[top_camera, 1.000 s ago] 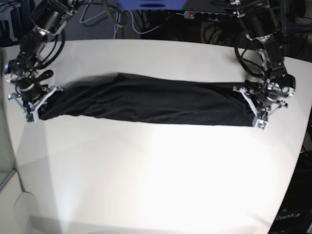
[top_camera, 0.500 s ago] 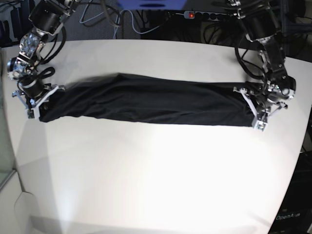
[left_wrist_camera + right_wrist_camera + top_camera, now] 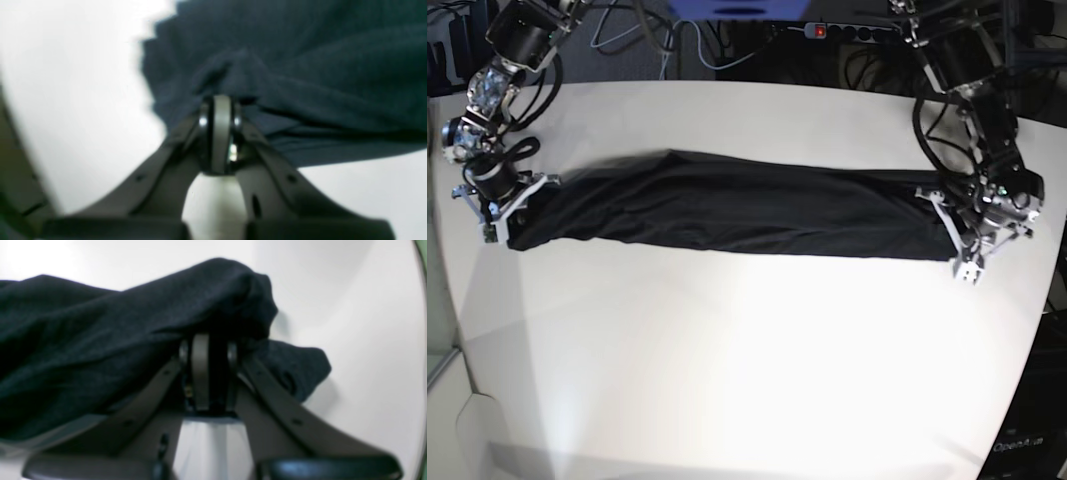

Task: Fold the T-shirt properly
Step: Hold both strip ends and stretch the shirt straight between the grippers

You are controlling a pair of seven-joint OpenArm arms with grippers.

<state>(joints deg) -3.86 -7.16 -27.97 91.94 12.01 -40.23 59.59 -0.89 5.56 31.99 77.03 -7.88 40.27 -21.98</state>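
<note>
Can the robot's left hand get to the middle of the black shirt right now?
Probably not yet. The left hand is shut on one end of the T-shirt, stretched flat on the white table. Nothing blocks the way, but it would have to let go first.

T-shirt [image 3: 727, 205] stretched across table [image 3: 747, 360], end effectors at ends

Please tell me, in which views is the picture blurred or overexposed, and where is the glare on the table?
Left wrist view: soft all over; the left tool and T-shirt are blurred, and the table is washed out white. Right wrist view: cloth fairly sharp, the right tool blurred. Base view: mostly sharp, a bright glare patch below the shirt, edges bent by the lens.
</note>
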